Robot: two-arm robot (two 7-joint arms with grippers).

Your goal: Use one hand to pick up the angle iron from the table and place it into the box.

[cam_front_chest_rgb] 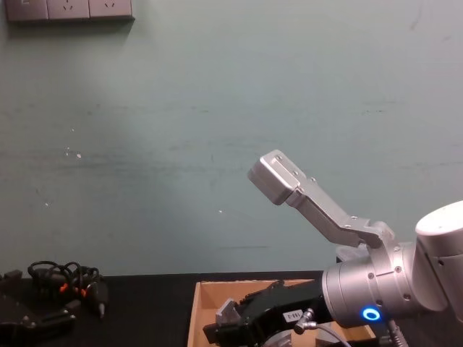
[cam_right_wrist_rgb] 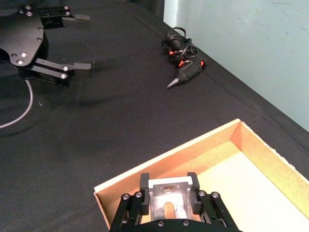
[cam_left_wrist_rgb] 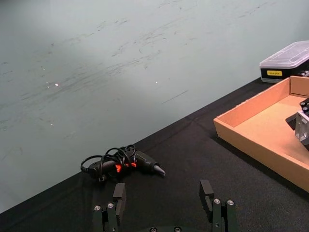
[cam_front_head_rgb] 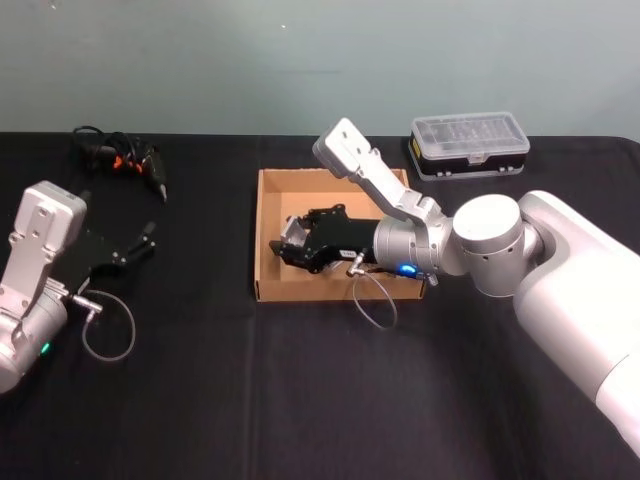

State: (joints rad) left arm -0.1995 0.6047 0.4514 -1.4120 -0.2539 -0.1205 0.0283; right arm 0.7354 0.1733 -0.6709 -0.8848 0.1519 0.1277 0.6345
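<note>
Right end effector (cam_front_head_rgb: 283, 250) sits over the box (cam_front_head_rgb: 268, 215), reaching in from the 3 o'clock side of the head view, fingers closed on the angle iron (cam_right_wrist_rgb: 168, 195). In the right wrist view the angle iron is a pale grey metal bracket with a slot in its face, clamped between the two black fingers (cam_right_wrist_rgb: 145, 182) and held above the box's near-left corner; whether it touches the box floor cannot be told. Chest view shows the same end effector (cam_front_chest_rgb: 226, 322) with the grey piece (cam_front_chest_rgb: 227, 314) at its tip, in front of the box's back wall. The box is a shallow tan cardboard tray, open-topped, resting on the black desk (cam_front_head_rgb: 300, 400) near the centre of the head view. Left end effector (cam_front_head_rgb: 140, 243) rests low over the desk at about 9 o'clock, well apart from the box, fingers spread wide; the left wrist view shows its two fingers (cam_left_wrist_rgb: 119, 195) apart with nothing between them. A black corded tool with orange marks (cam_front_head_rgb: 128, 160) lies on the desk at about 10 o'clock. A small black case with a clear lid (cam_front_head_rgb: 469, 144) stands just beyond the box at about 1 o'clock.
</note>
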